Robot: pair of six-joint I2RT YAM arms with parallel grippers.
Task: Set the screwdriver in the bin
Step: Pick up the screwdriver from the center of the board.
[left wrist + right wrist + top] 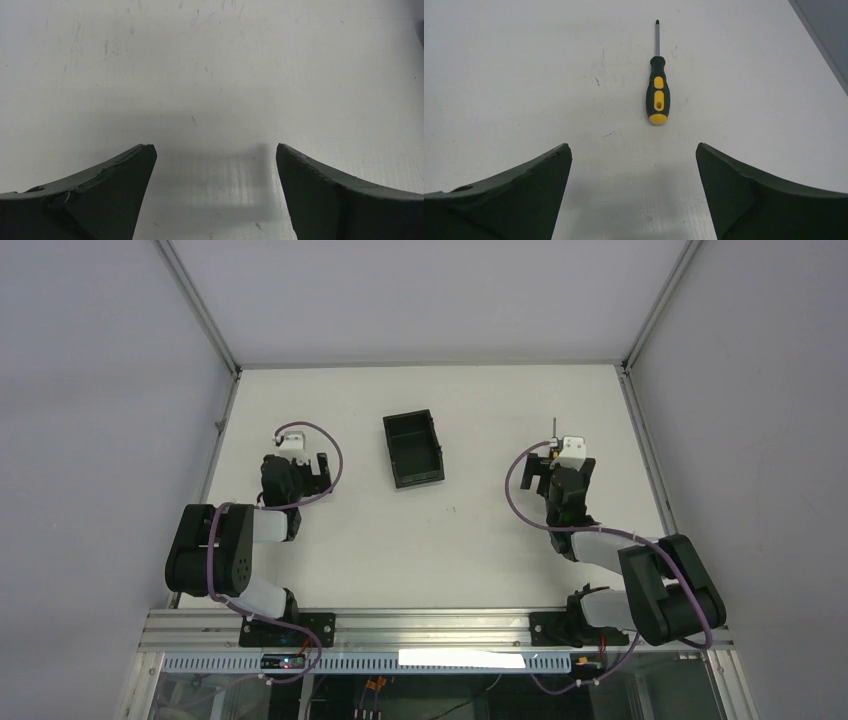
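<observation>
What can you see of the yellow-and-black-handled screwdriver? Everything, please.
The small screwdriver has a black moulded handle with yellow inserts, one holed, and a yellow butt; plastic or rubber by the look. Its thin grey metal shaft ends in a dark tip. It lies flat on the white table, butt towards the open right gripper, shaft pointing away, clear of it. Only the table touches it. From above, just the shaft shows past that gripper, right of the black plastic bin.
</observation>
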